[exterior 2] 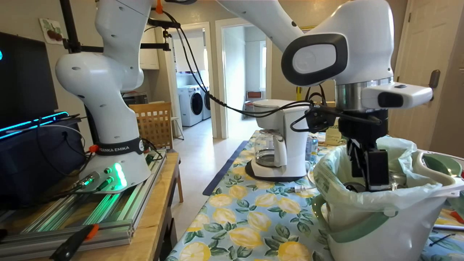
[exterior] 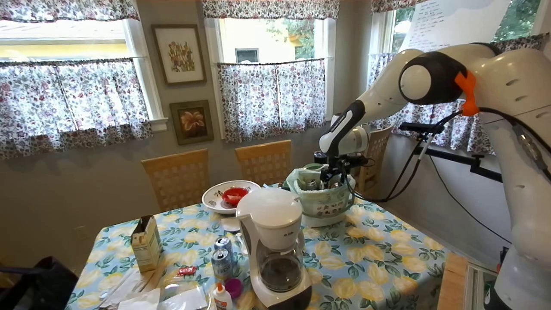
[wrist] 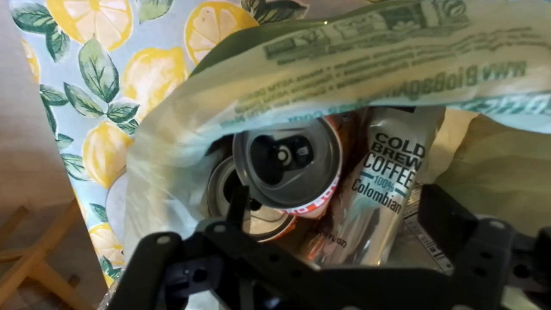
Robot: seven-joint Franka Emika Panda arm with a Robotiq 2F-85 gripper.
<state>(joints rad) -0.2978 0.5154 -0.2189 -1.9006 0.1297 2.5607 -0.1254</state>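
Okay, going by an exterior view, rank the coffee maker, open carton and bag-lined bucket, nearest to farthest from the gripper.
1. Bag-lined bucket: the gripper reaches into its opening.
2. Coffee maker: lower centre of the picture.
3. Open carton: lower left, farthest away.

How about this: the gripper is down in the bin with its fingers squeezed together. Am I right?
Not quite: the wrist view shows the fingers spread wide apart, not squeezed together. The gripper is down in the bin, as you say.
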